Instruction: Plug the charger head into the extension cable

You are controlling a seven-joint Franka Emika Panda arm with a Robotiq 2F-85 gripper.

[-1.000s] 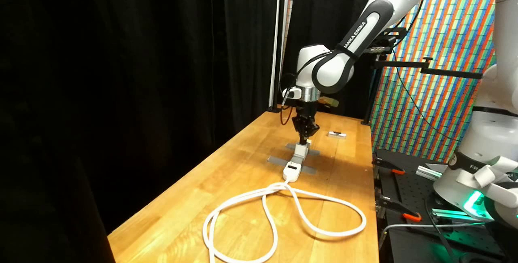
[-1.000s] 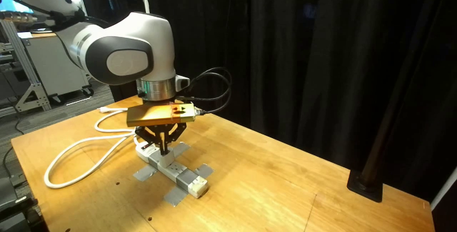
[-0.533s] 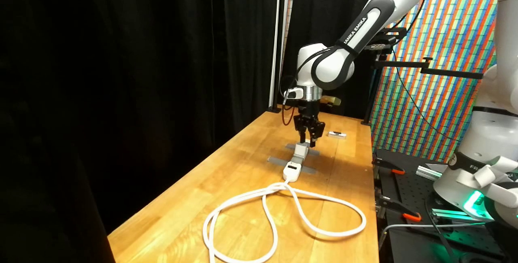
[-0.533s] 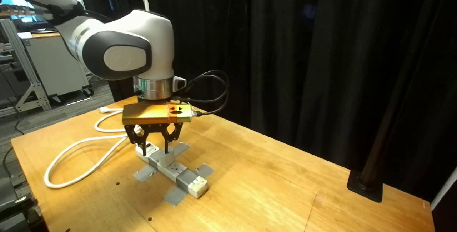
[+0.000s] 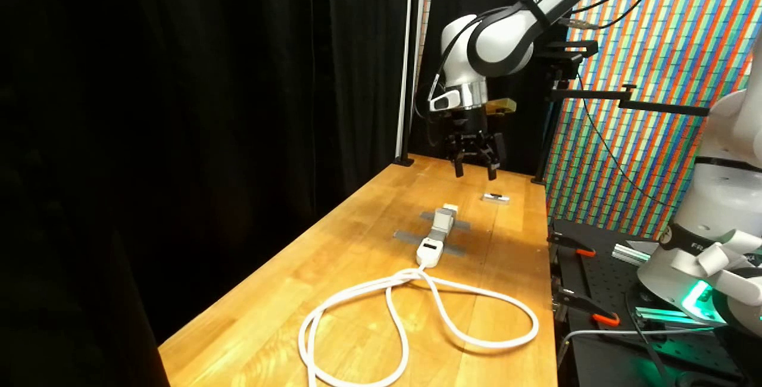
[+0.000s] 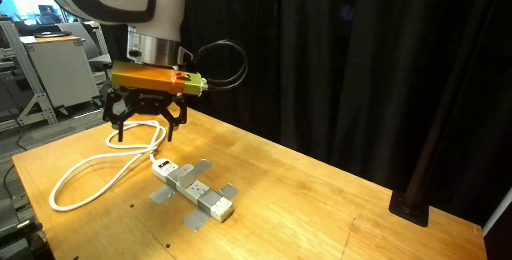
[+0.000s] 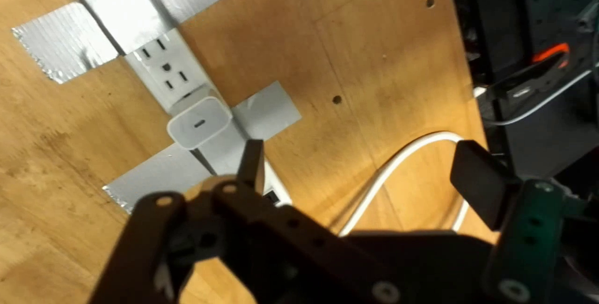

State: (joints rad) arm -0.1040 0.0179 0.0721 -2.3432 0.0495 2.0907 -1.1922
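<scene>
Charger head (image 7: 200,123), white, stands upright on the socket end of the extension cable (image 6: 198,190), apparently plugged in, seating depth hidden; gripper (image 6: 145,139), jaws apart, empty, hangs clear above; nothing evidently left.

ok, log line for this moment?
end effector: open, nothing held, above table | charger head: standing on extension cable socket block | prongs: hidden, full seating unconfirmed | grey tape: across socket block

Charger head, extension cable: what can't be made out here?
Underside of the charger head, wrist view: hidden by its own body.
Where the cord meets the socket block, wrist view: behind the gripper.
Far end of the extension cable, in an exterior view: cut off by the bottom edge.
</scene>
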